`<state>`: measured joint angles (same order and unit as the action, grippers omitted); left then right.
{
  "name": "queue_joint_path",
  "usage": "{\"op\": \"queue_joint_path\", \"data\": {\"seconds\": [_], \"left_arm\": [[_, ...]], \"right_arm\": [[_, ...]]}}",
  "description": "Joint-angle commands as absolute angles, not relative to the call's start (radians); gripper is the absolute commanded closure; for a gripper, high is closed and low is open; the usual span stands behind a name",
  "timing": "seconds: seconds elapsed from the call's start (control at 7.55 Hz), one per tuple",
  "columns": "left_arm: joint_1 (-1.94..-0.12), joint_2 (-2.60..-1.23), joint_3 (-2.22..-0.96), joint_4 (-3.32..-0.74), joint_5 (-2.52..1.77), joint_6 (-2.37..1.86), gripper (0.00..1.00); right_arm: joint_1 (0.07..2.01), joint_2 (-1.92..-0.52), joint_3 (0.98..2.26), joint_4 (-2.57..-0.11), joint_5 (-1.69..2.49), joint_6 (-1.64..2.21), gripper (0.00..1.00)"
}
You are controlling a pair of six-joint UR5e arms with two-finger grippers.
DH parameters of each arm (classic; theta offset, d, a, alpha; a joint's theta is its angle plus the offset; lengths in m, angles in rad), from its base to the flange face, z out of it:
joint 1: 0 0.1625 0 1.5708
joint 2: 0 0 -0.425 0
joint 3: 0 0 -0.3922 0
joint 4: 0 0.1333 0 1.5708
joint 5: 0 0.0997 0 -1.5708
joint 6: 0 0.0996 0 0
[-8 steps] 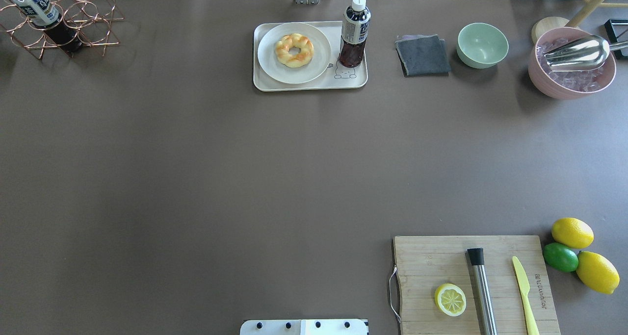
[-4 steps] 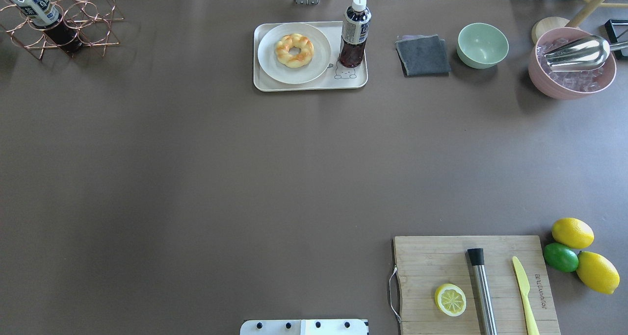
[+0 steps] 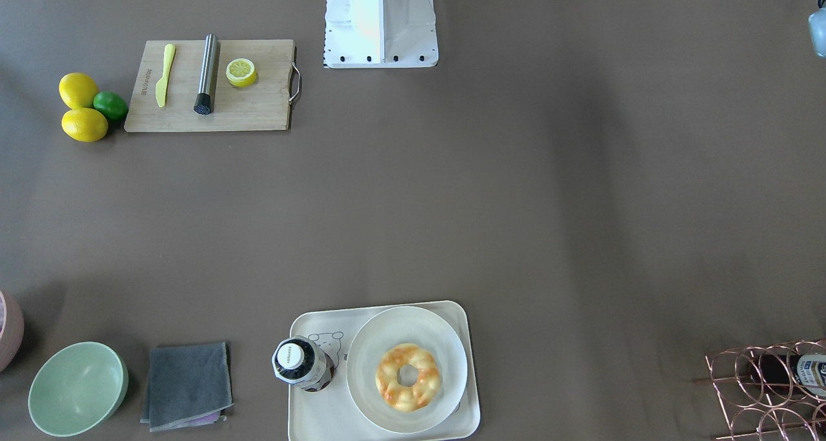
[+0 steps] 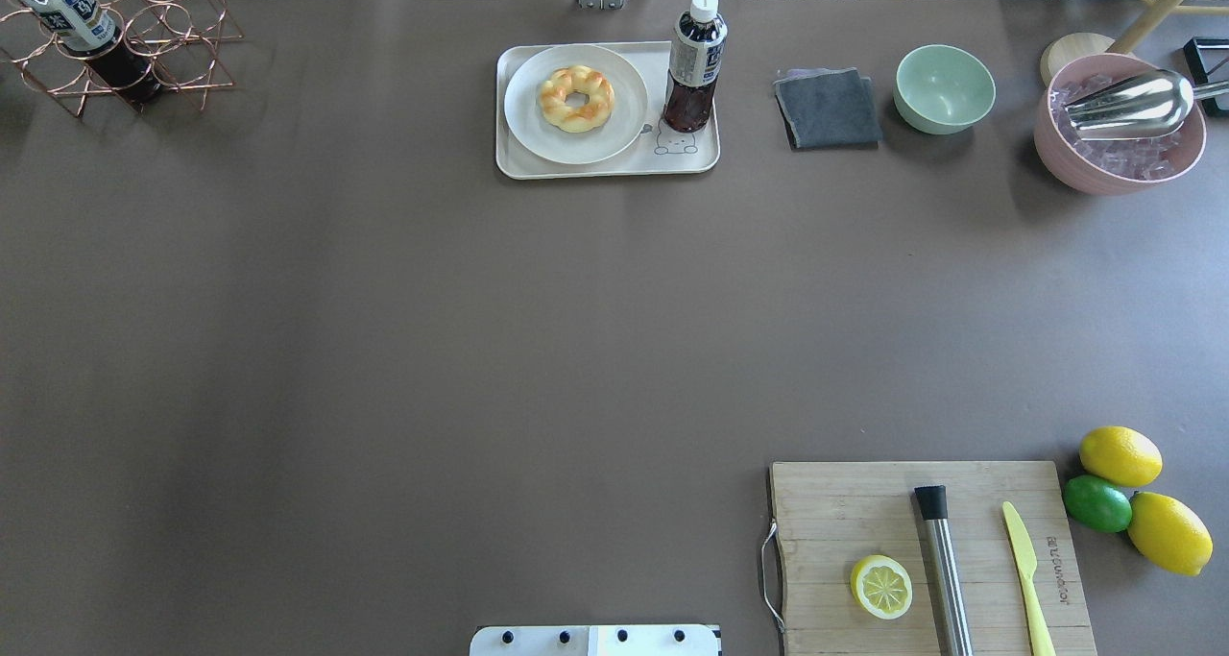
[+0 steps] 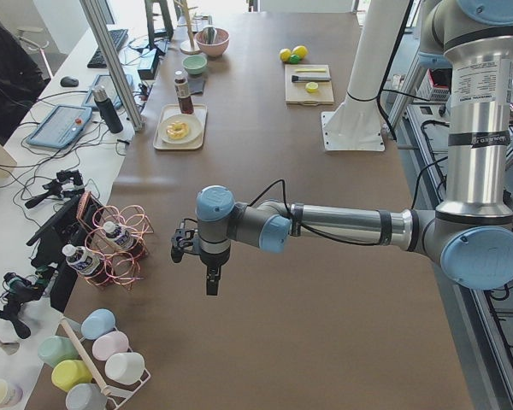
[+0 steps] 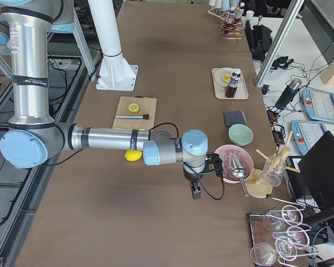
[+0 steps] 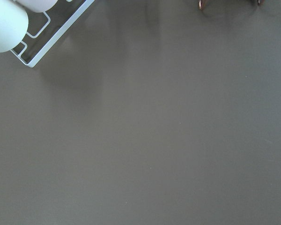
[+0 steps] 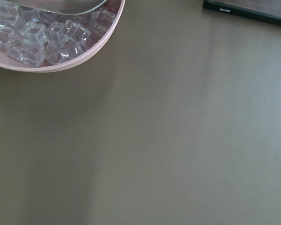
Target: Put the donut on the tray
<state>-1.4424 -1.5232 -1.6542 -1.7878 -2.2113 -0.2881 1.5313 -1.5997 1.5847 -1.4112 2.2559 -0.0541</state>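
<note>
Front-facing view: the donut [image 3: 408,376] lay flat in the middle of a round white plate [image 3: 413,325], and the plate sat inside the tray [image 3: 322,421], taking its right part. A capped bottle [image 3: 298,362] stood upright on the tray's other part, just beside the plate. So the donut was on the tray only through the plate, probably as a serving layout. Only a bit of the left arm in this view.

Overhead view: same layout at the far table [image 4: 614,349] edge, no gripper anywhere. Cutting board [image 4: 864,502] well apart, near the robot.

Left side view: left gripper [image 5: 212,286] hung pointing down over bare table near the copper rack [image 5: 124,239], far from the tray. Whether its fingers were released or clenched, I couldn't tell; it held nothing I could see.

Right side view: right gripper [image 6: 196,192] hung just beside the pink ice bowl [image 6: 234,164], also far from the tray. Same, can't tell.

Left wrist view: bare table, corner of a cup holder [image 7: 37,44].

Right wrist view: ice cubes [image 8: 37,37] in the bowl, then bare table.

The left arm was moving and the right nearly still, both out wide, likely to keep the table clear to view. Donut untouched; task looked either finished or unstarted.
</note>
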Motion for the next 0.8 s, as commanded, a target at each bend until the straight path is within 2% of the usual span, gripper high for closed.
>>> {"op": "queue_joint_path", "data": {"seconds": [0.0,0.66], "left_arm": [[-1.482,-1.511,-1.654,-1.798,-2.249,-0.285,0.02],[-1.526,-1.523,-1.654,-1.764,-2.335,-0.221,0.02]], "right_arm": [[1.516,-1.592,1.585,-1.413,2.258,-0.043,0.0],[1.511,-1.545,1.597,-1.517,2.29,-0.041,0.0]]}}
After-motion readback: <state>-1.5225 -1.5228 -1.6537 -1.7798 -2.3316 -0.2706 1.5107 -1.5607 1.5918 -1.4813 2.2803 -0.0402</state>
